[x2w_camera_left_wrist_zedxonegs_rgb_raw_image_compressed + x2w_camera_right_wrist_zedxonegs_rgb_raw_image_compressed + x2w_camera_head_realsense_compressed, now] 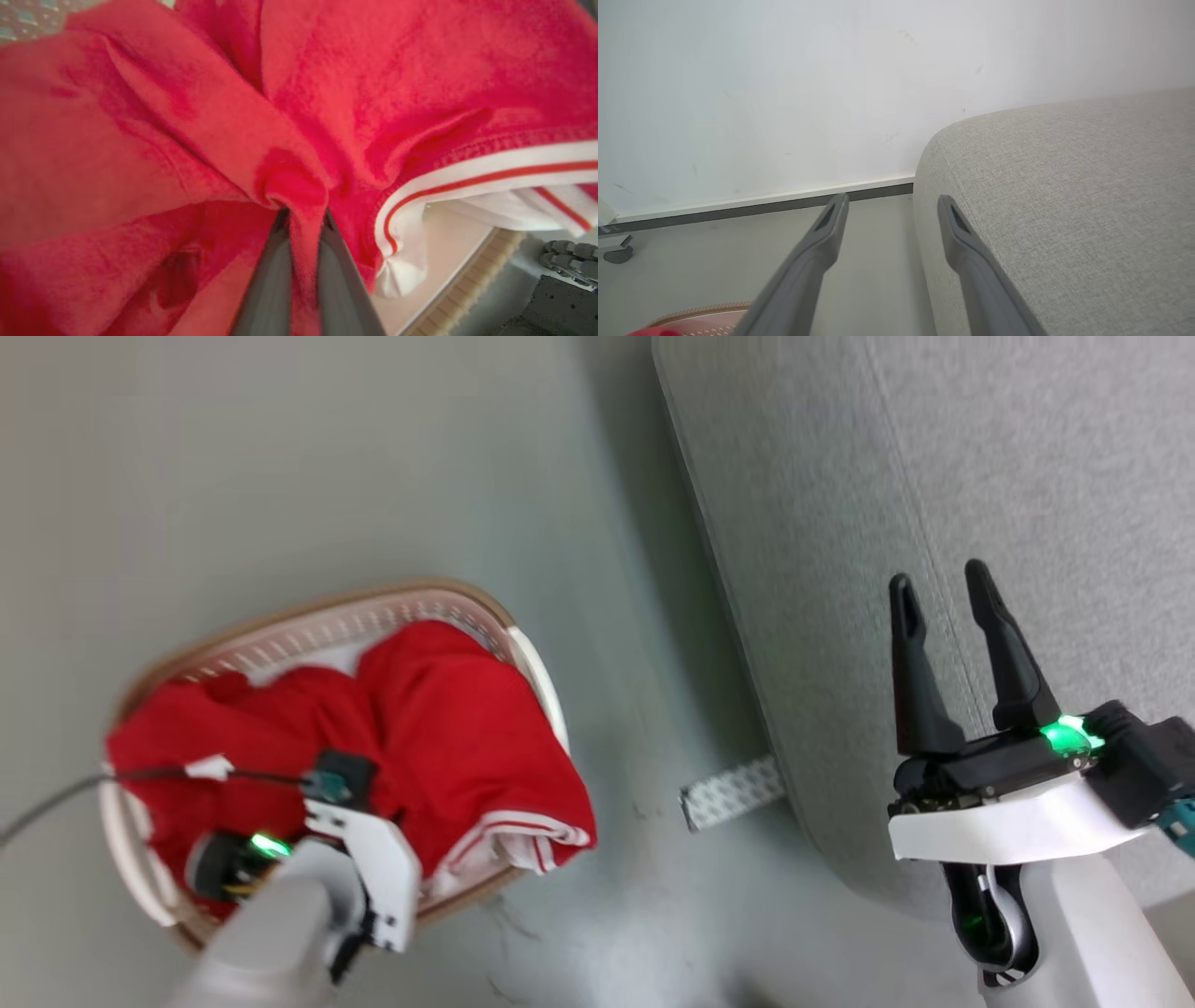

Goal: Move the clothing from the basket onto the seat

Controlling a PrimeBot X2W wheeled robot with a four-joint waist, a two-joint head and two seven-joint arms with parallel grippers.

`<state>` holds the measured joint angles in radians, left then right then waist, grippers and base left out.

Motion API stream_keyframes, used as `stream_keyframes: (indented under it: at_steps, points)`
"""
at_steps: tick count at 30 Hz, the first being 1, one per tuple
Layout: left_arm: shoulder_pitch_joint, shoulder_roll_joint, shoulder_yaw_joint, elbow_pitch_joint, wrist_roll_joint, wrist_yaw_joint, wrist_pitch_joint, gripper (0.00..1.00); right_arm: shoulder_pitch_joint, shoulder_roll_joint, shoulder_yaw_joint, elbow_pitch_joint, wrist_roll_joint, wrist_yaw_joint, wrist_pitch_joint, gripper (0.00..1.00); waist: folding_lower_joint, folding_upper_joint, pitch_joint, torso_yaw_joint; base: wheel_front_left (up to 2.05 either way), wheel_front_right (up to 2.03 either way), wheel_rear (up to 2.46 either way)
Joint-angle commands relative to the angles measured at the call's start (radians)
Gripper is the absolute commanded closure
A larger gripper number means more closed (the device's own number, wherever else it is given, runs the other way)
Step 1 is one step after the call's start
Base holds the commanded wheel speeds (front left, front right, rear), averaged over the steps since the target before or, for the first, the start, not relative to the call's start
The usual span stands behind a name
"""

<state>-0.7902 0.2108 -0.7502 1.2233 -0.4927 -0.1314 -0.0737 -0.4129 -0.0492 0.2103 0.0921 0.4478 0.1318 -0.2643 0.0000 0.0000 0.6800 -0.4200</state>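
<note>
Left gripper [304,217] fingers pinch a clothing [397,70] fold; we should lift high, clearing the basket [540,677]. Right gripper [938,579] fingers spread.

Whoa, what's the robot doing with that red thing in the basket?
It's moving laundry. The left gripper is down in the basket, which stands on the floor, and it pinches a fold of the red clothing between its fingers. The clothing lies in the basket, not yet lifted out, partly spilling over the side. The right gripper is open and empty by the grey seat, where the clothing is meant to go.
</note>
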Motion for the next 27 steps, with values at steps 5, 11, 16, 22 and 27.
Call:
stream_keyframes:
  at_steps: [5, 11, 16, 22, 27]
  points:
    - [0.071, -0.029, -0.038, -0.054, -0.076, 0.002, -0.063, 1.00, 0.020, -0.003, -0.007, 0.026, -0.056, -0.002, 0.000, 0.00, 0.0000, 0.0000, -0.187, 0.089, 0.00, 0.00, 0.00]
    - [0.146, -0.032, -0.087, -0.131, -0.180, 0.002, -0.146, 1.00, 0.067, -0.003, -0.009, 0.069, -0.080, -0.002, 0.000, 0.00, 0.0000, 0.0000, -0.341, 0.147, 0.00, 0.00, 0.00]
    - [0.202, -0.036, -0.109, -0.185, -0.255, 0.002, -0.181, 1.00, 0.128, -0.003, -0.022, 0.105, -0.097, -0.002, 0.000, 0.00, 0.0000, 0.0000, -0.454, 0.197, 0.00, 0.00, 0.00]
    - [0.234, -0.035, -0.080, -0.284, -0.303, 0.002, -0.192, 1.00, 0.175, -0.002, -0.027, 0.132, -0.110, -0.002, 0.000, 0.00, 0.0000, 0.0000, -0.555, 0.258, 0.00, 0.00, 0.00]
    - [0.256, -0.027, -0.002, -0.417, -0.266, 0.002, -0.192, 1.00, 0.196, -0.003, -0.016, 0.136, -0.122, -0.002, 0.000, 0.00, 0.0000, 0.0000, -0.610, 0.297, 0.00, 0.00, 0.00]
